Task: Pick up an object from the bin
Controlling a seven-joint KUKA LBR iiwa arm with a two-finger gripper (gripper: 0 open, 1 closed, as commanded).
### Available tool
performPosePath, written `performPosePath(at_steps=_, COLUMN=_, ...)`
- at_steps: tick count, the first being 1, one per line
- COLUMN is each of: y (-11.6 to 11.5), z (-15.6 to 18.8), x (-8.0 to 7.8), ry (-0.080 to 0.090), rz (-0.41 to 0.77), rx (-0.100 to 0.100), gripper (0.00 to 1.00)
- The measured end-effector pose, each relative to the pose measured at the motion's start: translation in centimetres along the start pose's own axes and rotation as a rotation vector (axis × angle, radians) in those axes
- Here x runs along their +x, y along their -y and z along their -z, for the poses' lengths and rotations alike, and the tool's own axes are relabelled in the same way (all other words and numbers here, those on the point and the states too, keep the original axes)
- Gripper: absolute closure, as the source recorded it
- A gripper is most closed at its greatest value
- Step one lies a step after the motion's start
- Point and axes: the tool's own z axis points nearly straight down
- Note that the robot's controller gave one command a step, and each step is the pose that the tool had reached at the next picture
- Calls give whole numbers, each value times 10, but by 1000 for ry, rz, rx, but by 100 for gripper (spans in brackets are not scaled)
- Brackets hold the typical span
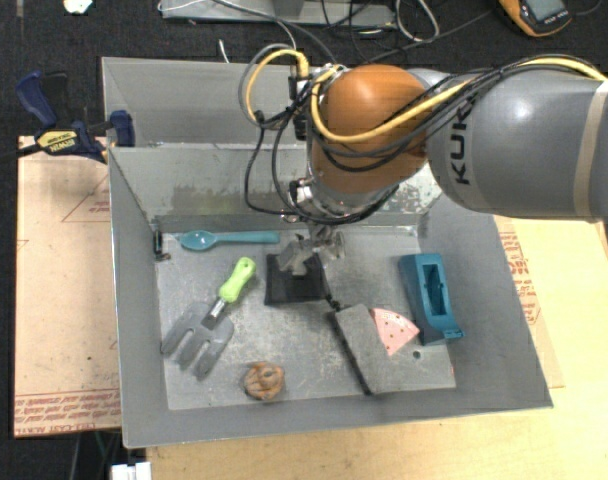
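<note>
The gripper (311,251) hangs directly over a black block (292,286) on the grey metal floor of the bin (304,356). I cannot tell whether its jaws are open or closed. 1 teal spoon (224,238) lies beside them. Dark carpet (54,53) with cables (369,3) lies past the far wall of the bin.

One camera looks down on the grey bin (134,268) from high up, tipped a bit from the near side, so the far wall shows its inside face. The whole bin fits in the view, with dark floor (104,18) past the far wall. The big arm (524,148) comes in from the right, and its orange cover (369,103) sits nearest the camera.
</note>
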Motion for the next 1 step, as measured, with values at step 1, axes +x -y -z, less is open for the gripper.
performPosePath(at_steps=1, y=7, z=77, x=-6, ry=5, rz=64, rx=0, gripper=100)
